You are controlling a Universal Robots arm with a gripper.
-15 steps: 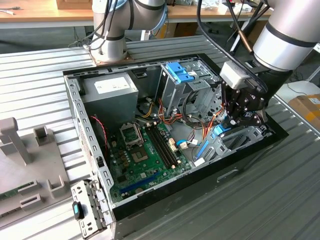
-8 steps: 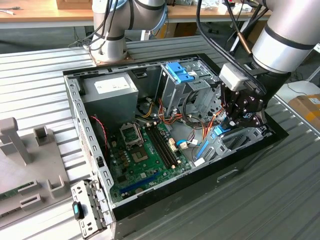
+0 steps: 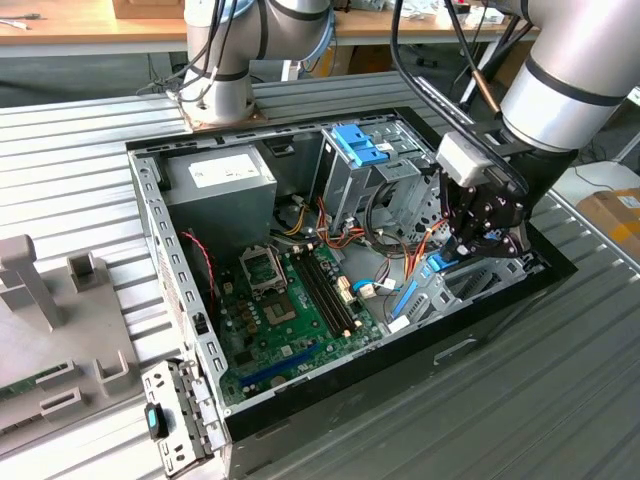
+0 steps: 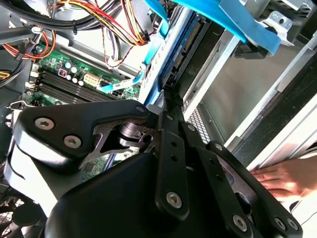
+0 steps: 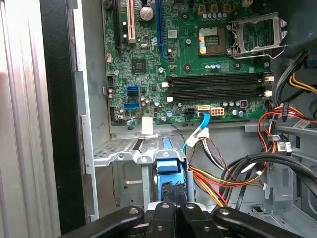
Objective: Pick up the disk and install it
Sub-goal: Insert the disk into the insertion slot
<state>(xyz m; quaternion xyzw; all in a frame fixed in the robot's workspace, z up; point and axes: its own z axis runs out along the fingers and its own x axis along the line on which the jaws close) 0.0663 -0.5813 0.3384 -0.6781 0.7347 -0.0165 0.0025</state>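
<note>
You have the gripper [image 3: 470, 245] down inside the open computer case [image 3: 150, 230], at the end toward the exterior view's right, just above the low drive bay [image 5: 124, 151]; the disk [image 3: 432, 268] sits directly beyond the fingertips, its blue rails showing beneath the tool; in the first wrist view the two fingers stand close together at the near end of the disk [image 5: 168, 166], so you can take the jaws as shut, without the disk's thickness between them, though any contact is partly hidden by the gripper [image 5: 173, 196]; the relation to mind is the axis: in the second wrist view the disk [image 4: 161, 59] runs straight on from the gripper [image 4: 168, 96], its long side in line with the fingers and pointing into the bay, its thin edge turned toward the camera; it looks part-way into the bay, not yet seated; the motherboard [image 5: 198, 64] lies to one side of the bay and a bundle of coloured cables [image 5: 223, 178] hangs just beside the disk; a person's hand [image 4: 287, 178] rests outside the case wall, well apart from the disk.
</note>
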